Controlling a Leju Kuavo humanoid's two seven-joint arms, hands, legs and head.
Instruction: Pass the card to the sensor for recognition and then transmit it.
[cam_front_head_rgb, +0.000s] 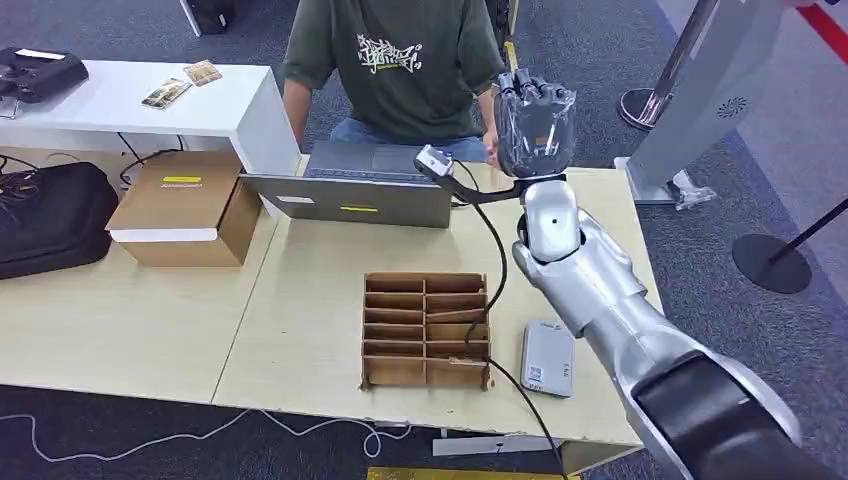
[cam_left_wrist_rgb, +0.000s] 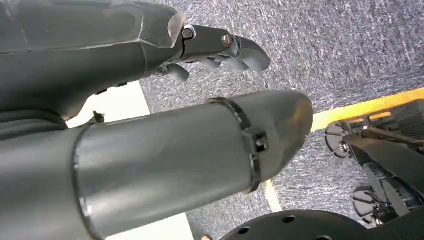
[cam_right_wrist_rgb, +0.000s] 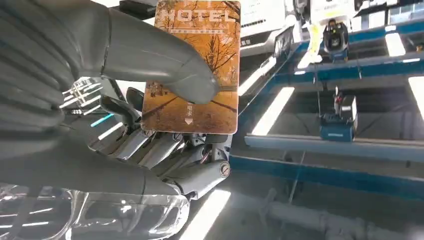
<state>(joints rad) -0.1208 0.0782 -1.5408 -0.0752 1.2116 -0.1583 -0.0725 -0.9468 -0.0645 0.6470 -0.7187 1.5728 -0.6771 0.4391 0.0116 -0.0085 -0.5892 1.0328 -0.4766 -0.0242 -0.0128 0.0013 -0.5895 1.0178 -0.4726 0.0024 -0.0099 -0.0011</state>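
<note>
My right hand (cam_front_head_rgb: 535, 125) is raised high over the far side of the table, in front of a seated person (cam_front_head_rgb: 395, 60) in a green shirt. In the right wrist view that hand (cam_right_wrist_rgb: 125, 90) pinches an orange hotel card (cam_right_wrist_rgb: 192, 65) between its thumb and fingers. The white card sensor (cam_front_head_rgb: 548, 358) lies flat on the table near the front right, well below and nearer than the raised hand. My left hand (cam_left_wrist_rgb: 220, 47) hangs over grey carpet with its fingers open and nothing in them.
A brown cardboard slot organizer (cam_front_head_rgb: 427, 330) stands beside the sensor. A laptop (cam_front_head_rgb: 350, 195) sits at the table's far edge, a cardboard box (cam_front_head_rgb: 185, 210) to the left. Two more cards (cam_front_head_rgb: 182, 85) lie on a white side table (cam_front_head_rgb: 240, 110). A black cable (cam_front_head_rgb: 495, 270) trails from my right wrist.
</note>
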